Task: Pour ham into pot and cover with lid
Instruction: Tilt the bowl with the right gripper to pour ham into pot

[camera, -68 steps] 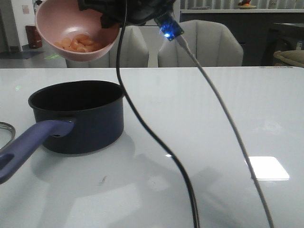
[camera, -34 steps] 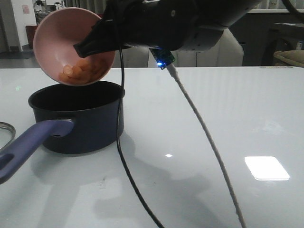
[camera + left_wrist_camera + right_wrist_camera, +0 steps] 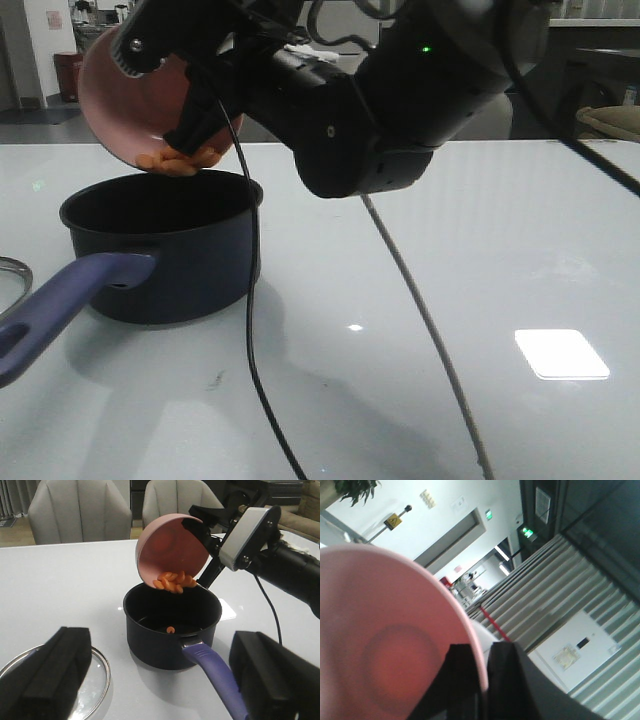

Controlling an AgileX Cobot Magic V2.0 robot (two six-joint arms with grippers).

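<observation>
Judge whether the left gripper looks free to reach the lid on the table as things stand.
Probably yes: the left gripper is open and empty, the lid lies flat just below it beside the pot, uncovered.

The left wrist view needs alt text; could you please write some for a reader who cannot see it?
The right gripper tips a pink bowl over the pot, ham spilling from its rim. The lid lies on the table beside the pot.

Showroom-like dining area, white table (image 3: pixel 520 230), padded grey chairs (image 3: pixel 75 510), exit signs (image 3: pixel 526 531)
</observation>
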